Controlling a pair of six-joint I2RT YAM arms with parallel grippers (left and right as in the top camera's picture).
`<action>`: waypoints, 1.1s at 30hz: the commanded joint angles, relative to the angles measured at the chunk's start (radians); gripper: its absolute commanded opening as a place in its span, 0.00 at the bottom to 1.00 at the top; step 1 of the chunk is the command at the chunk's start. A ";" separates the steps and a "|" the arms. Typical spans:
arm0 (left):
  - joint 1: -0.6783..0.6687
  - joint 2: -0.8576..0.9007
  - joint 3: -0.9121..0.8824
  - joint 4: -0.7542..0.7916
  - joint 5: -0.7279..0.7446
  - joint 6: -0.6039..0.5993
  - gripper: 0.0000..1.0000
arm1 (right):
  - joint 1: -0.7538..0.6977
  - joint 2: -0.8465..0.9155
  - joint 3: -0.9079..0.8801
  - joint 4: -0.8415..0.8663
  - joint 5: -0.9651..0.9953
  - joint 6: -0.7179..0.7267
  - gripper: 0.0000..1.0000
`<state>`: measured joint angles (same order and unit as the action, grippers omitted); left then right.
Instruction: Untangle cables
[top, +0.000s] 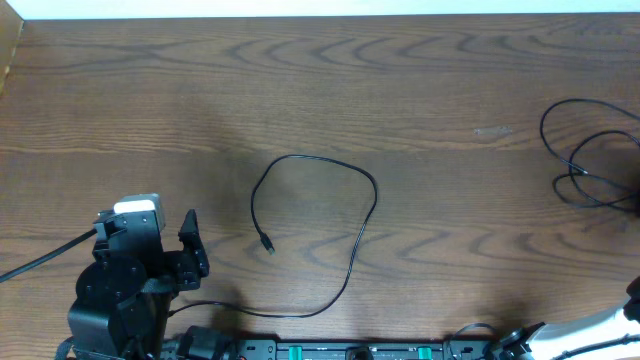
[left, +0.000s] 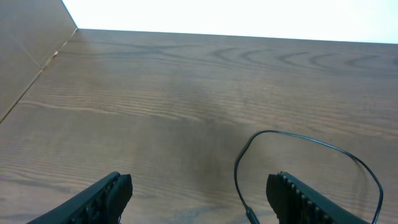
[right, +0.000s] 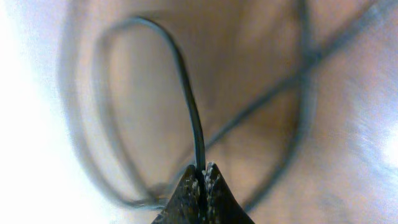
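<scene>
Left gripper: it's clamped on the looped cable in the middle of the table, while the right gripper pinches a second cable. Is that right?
Not quite. The left gripper is open and holds nothing; the looped cable lies loose on the table, as the left wrist view shows. The right gripper does pinch a second cable.

Dark wood-grain table (top: 400, 90); white band (top: 300, 6) behind.

Left arm (top: 118, 295): black, rounded joint housings, white block (top: 136, 206) at wrist, thick black cable (top: 45, 258). Left fingers (left: 308, 202): black, ridged inner faces. Right fingers (right: 186, 200): dark, tapered.
</scene>
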<state>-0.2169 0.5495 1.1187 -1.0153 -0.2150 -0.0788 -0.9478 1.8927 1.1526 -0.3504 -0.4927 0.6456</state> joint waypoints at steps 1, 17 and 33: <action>0.004 -0.002 -0.002 -0.003 -0.002 -0.009 0.75 | -0.034 0.009 0.133 -0.002 -0.249 0.003 0.01; 0.004 -0.002 -0.002 -0.035 -0.002 -0.009 0.75 | -0.159 0.009 0.680 0.074 -0.369 0.101 0.01; 0.004 -0.002 -0.002 -0.035 -0.002 -0.009 0.75 | -0.294 0.010 0.684 -0.447 0.529 0.242 0.18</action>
<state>-0.2169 0.5495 1.1187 -1.0489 -0.2150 -0.0788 -1.2346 1.9079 1.8267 -0.7753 -0.1730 0.7795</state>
